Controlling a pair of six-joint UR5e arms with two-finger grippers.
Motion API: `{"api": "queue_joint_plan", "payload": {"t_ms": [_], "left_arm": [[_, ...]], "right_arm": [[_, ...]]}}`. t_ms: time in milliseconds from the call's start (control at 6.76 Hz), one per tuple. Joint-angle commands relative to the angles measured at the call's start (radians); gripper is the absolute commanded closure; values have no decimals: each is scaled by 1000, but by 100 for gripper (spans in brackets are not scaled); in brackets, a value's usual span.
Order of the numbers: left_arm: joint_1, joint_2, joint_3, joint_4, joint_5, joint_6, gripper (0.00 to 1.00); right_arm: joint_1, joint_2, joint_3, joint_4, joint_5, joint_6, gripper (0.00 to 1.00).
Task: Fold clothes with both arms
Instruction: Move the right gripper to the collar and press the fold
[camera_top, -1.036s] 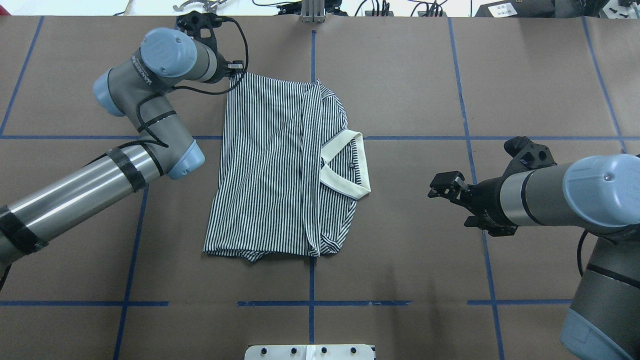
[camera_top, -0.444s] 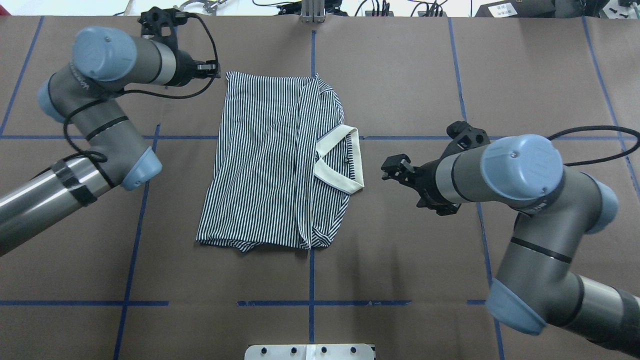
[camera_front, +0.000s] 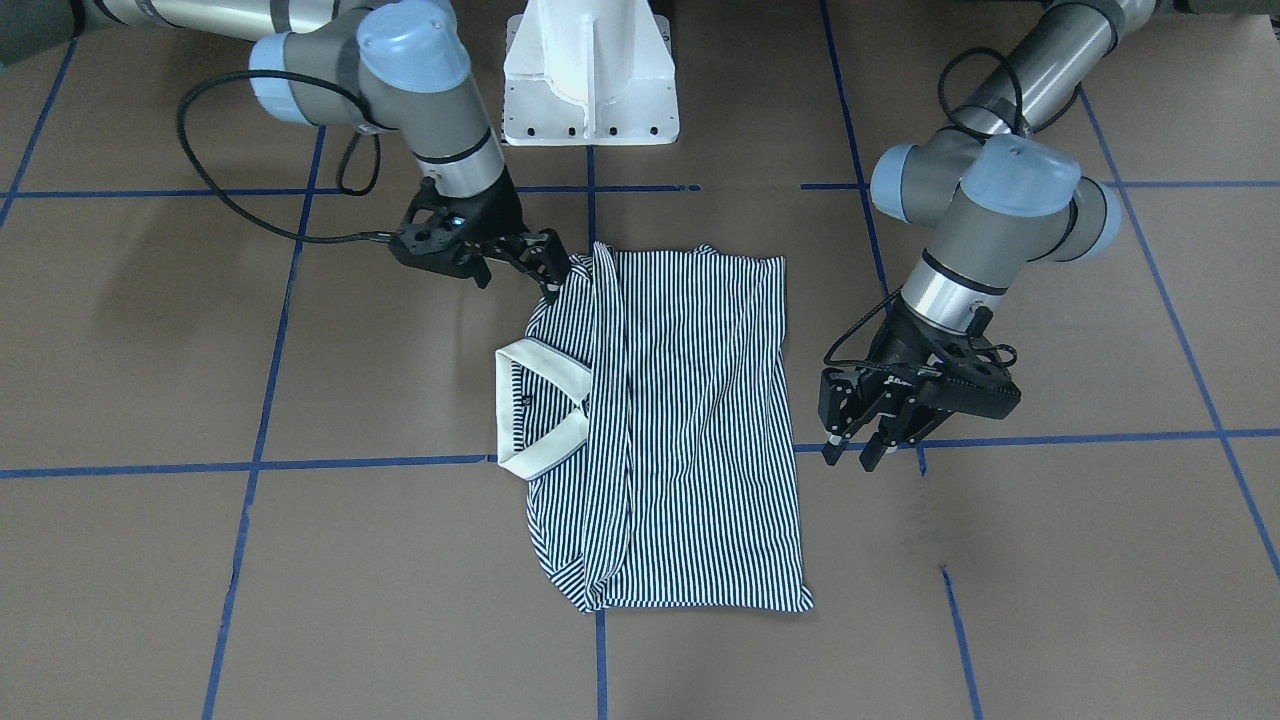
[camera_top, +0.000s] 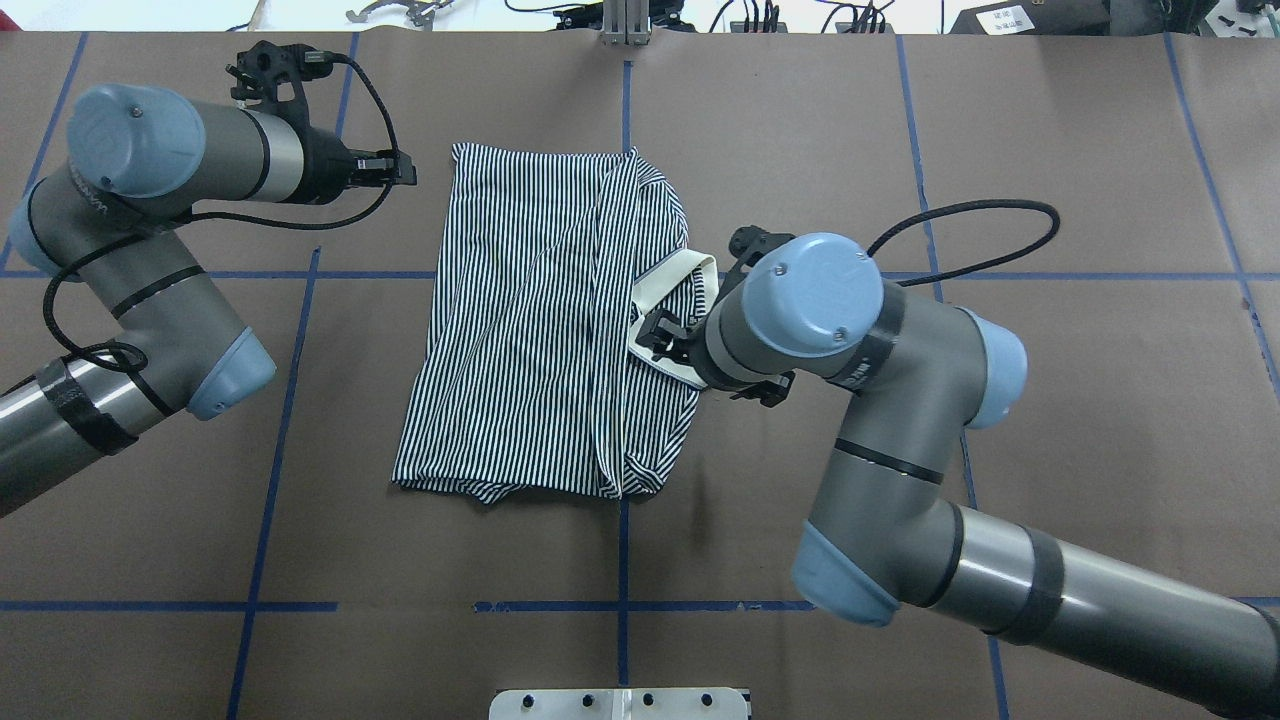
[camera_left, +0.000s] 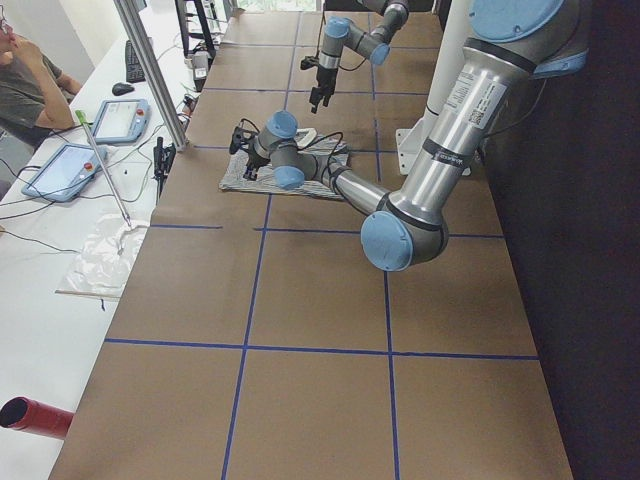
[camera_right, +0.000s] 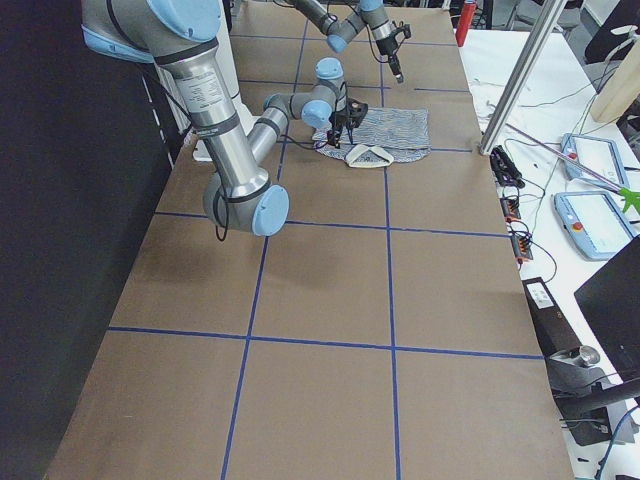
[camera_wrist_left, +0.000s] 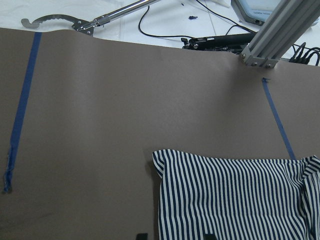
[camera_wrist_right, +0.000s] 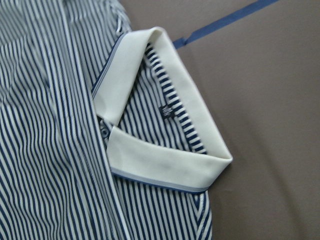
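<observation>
While it lies flat on the brown paper-covered surface (camera_top: 900, 150), the striped polo shirt (camera_top: 530, 330) is folded into a long rectangle, its lower half folded up over the front toward the collar and a few soft creases running along its length. Its white collar (camera_wrist_right: 160, 167) sits at the end toward the robot's right, spread open so that a dark button and a small label inside the neck show. The fold forms the opposite end, toward the robot's left. Directly above the collar hangs the right gripper (camera_front: 550, 272), pointing down at the shirt; its fingers look spread apart and have hold of nothing, and whether they touch the cloth cannot be told. The right arm (camera_top: 900, 430) bends in over the collar end of the shirt. Just off the shirt's folded corner on the side away from the robot is the left gripper (camera_front: 848, 460), clear of the fabric, its fingers parted and empty. The left arm (camera_top: 150, 260) reaches in from the robot's left. Blue tape lines (camera_top: 622, 560) run out from under the shirt across the surface, and the white pedestal base (camera_front: 590, 80) stands on the robot's side of the shirt.
</observation>
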Motion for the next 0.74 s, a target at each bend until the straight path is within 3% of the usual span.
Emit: {"api": "queue_joint_plan", "payload": {"t_ms": [0,296,592], "left_arm": [[2,17,-5,2,-1,-1,50],[5,19,3,2,-1,-1,50],[11,19,8,2,-1,-1,50]], "right_arm": [[-54,167,-173,-104,-7,-211,0],[-120,224,-189,-253,-63,-362,0],[-143,255,-259,-275,-98,-393,0]]}}
